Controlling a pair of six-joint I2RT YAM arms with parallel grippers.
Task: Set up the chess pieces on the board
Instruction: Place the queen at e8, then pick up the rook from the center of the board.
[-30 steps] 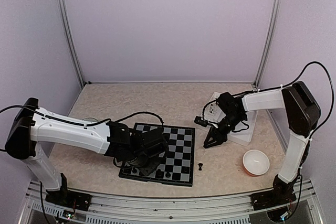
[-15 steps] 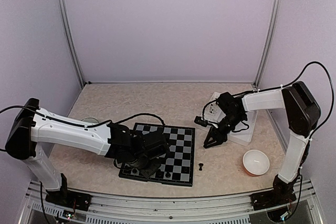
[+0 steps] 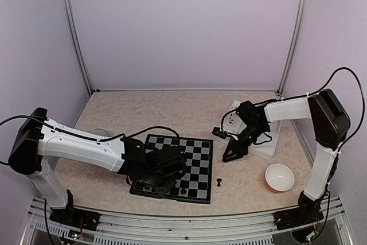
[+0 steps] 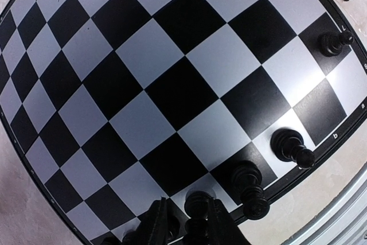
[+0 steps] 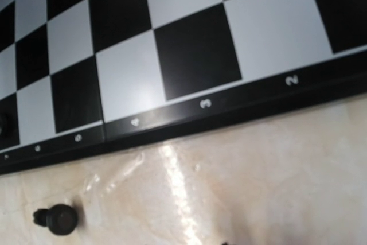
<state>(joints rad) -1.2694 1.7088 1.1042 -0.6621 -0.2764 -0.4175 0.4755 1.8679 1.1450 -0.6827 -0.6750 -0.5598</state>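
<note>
Loosening at the board's (image 4: 172, 84) seven o'clock edge, the left gripper (image 4: 192, 228) had spread off a black piece (image 4: 198, 205), leaving it placed; the right gripper's (image 3: 231, 154) state I couldn't tell.

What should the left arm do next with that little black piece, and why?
Probably open the left gripper a bit wider first. The black piece already stands on its edge square of the board, but the fingers sit tight beside it, and I cannot tell if they touch it. Lifting now might tip it into its neighbour.
</note>
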